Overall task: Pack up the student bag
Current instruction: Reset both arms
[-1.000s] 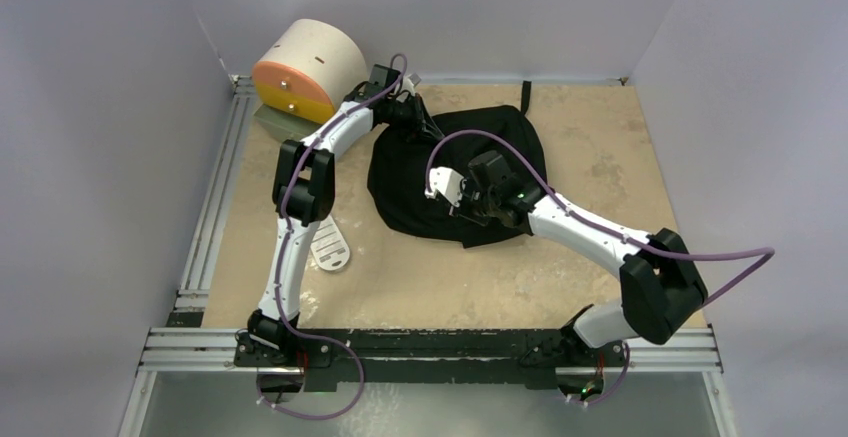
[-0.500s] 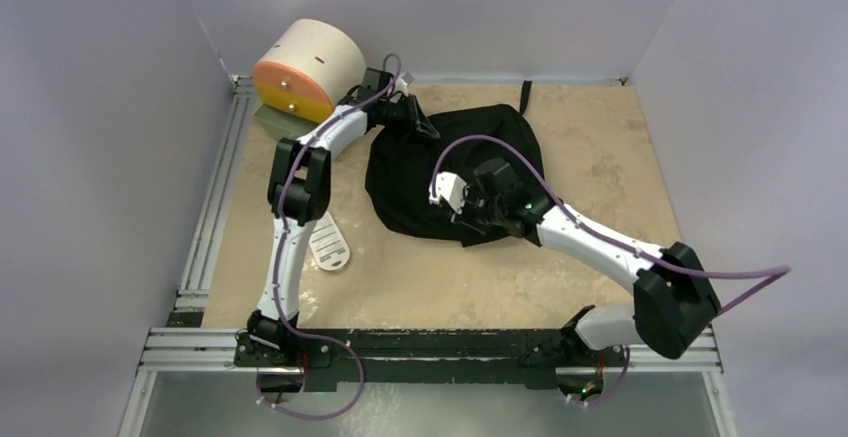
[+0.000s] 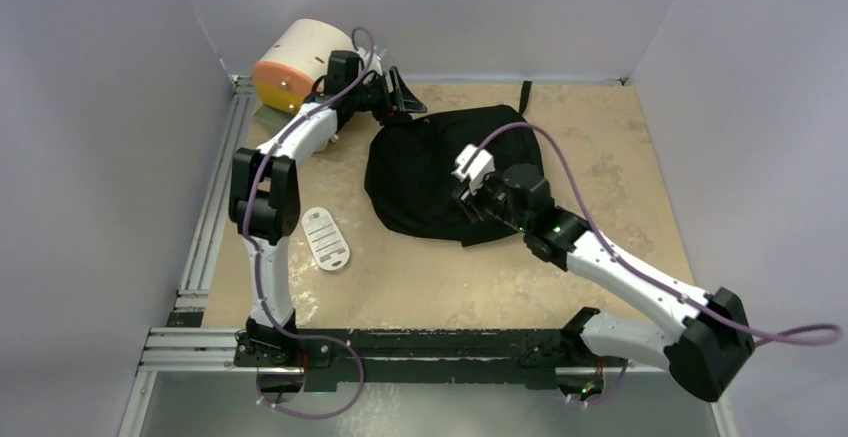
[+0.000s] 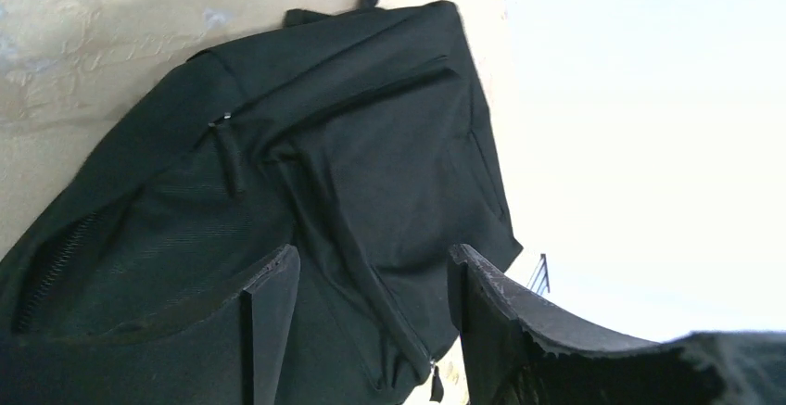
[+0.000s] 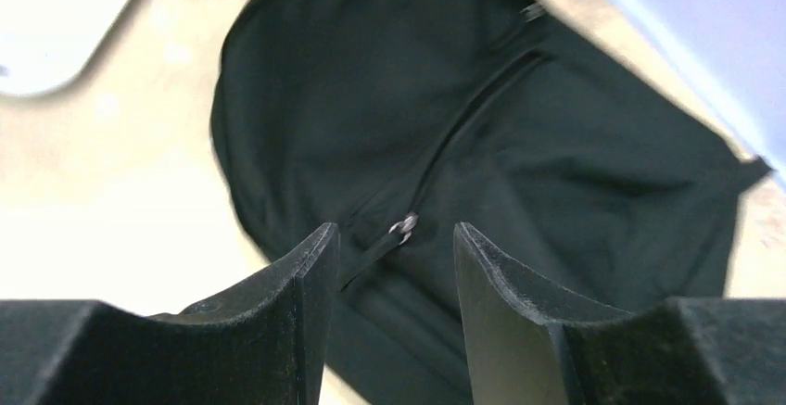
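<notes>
Left gripper (image 4: 371,266) and right gripper (image 5: 394,238) have released the student bag (image 3: 430,172). Both now stand spread, empty and lifted clear. Handling step judged complete.

Both jaws opened, lifted off student bag (image 3: 425,179)

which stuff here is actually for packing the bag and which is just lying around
For the job: student bag; left gripper and right gripper, both open near it.
Lying about: cream-and-orange cylindrical box; white oval item, perhaps meant for packing, cannot tell.
</notes>
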You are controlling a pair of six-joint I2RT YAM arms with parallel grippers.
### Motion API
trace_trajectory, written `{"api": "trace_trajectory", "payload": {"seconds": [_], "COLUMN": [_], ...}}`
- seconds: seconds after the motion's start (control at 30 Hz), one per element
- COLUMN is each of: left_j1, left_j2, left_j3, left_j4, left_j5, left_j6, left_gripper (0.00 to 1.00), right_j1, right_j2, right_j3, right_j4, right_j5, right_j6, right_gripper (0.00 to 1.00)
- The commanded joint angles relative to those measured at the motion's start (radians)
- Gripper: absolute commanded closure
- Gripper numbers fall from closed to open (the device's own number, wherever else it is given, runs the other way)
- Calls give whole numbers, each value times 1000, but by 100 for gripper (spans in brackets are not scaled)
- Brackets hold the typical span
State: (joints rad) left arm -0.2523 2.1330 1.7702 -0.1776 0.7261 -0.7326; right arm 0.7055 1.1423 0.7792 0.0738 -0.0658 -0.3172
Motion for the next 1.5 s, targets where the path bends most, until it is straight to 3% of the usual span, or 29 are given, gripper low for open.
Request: {"api": "trace_trajectory", "payload": {"seconds": [0.0,0.23,0.37,0.5,0.6,0.63,0.87,1.1,1.47], "left_j1": [-8,-19,-19,-18,-18,-18,-18,-18,-18], "left_j2": [-163,-341,-490,-649,-763,-805,-1091,-1326,-1365], "left_j3": [-67,-261,-411,-562,-656,-685,-881,-1028,-1019], "left_j4": [65,25,9,7,-2,-6,-50,-77,-124], "left_j5": [-19,-133,-248,-324,-369,-387,-582,-682,-784], "left_j6": [72,174,222,245,260,263,291,303,282], "left_gripper": [40,40,39,33,26,25,25,24,24], "right_j1": [-6,-5,-5,-7,-7,-7,-7,-7,-8], "right_j2": [-122,-99,-80,-97,-140,-152,-261,-434,-529], "right_j3": [-1,68,127,130,89,81,51,-13,-139], "right_j4": [206,83,-11,5,72,83,89,102,159], "right_j5": [251,484,526,524,530,541,704,843,910], "right_j6": [267,663,831,973,1031,1048,1034,945,912], "right_gripper": [48,47,43,25,2,1,1,1,1]}}
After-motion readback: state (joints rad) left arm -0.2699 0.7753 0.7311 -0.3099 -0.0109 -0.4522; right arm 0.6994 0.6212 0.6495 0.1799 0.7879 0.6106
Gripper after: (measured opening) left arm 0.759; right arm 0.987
